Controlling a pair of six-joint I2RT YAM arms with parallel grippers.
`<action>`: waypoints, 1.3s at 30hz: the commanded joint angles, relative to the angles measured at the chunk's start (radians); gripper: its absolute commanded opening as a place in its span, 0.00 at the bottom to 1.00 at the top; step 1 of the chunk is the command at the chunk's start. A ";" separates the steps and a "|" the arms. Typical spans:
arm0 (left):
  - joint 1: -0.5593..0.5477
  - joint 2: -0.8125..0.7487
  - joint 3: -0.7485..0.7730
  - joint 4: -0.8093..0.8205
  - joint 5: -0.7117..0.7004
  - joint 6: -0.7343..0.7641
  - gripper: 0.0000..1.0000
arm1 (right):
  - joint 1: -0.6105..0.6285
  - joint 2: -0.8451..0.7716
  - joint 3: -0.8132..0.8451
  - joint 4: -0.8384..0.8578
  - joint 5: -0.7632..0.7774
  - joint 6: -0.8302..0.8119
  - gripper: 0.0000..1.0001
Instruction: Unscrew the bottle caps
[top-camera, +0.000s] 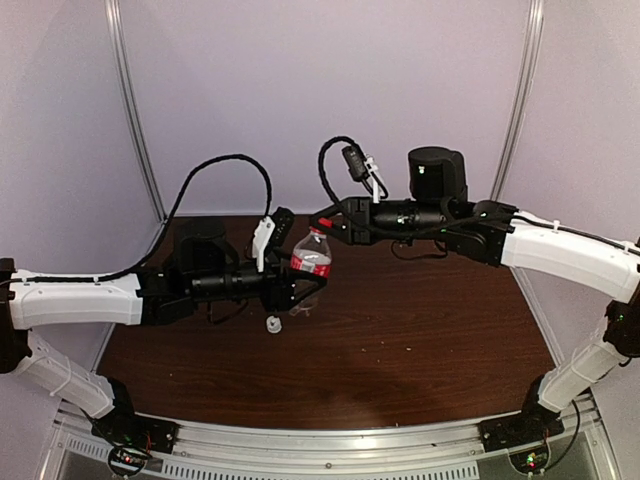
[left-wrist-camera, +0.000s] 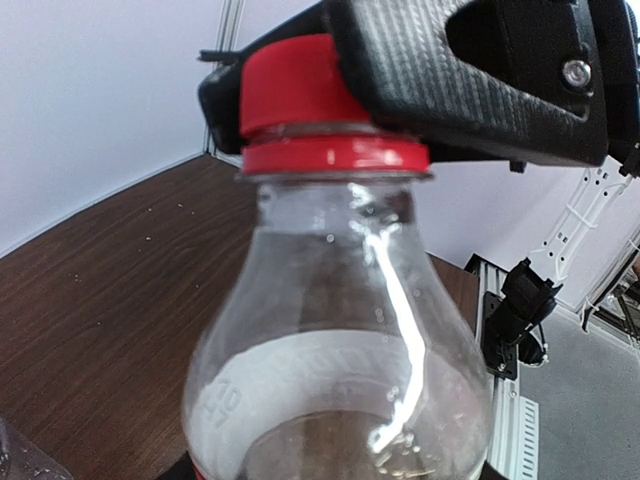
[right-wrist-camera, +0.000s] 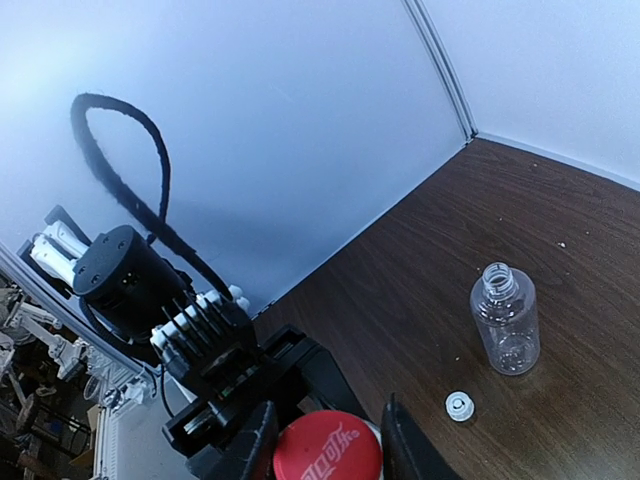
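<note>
**Two arms meet at one bottle above the table**

Over the dark wood table (top-camera: 420, 340), the left arm (top-camera: 80, 300) reaches in from the left with its forearm roughly level. The right arm (top-camera: 570, 250) stretches in from the right, also near level, so the two wrists meet near the middle.

The left gripper (top-camera: 306, 282) is clamped on the lower body of the labelled bottle (top-camera: 312, 255), holding it off the table with its neck tilted toward the right arm. The right gripper (top-camera: 322, 222) sits over the bottle's top, a black finger on either side of the red cap (right-wrist-camera: 327, 447), which is on the neck. The fingers lie close against the cap, but I cannot tell whether they are pressing it.

The plain bottle (right-wrist-camera: 505, 320) stands upright on the table with its mouth open. The white cap (right-wrist-camera: 459, 405) lies flat on the wood just beside it, not touching.
</note>
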 joint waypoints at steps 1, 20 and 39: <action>-0.007 -0.026 0.000 0.048 -0.011 0.014 0.43 | 0.009 0.005 -0.020 0.041 -0.031 0.000 0.30; -0.007 -0.068 -0.081 0.271 0.465 -0.033 0.42 | -0.073 0.017 -0.023 0.126 -0.542 -0.318 0.14; -0.006 -0.075 -0.080 0.300 0.495 -0.077 0.42 | -0.091 0.057 0.021 0.175 -0.684 -0.289 0.50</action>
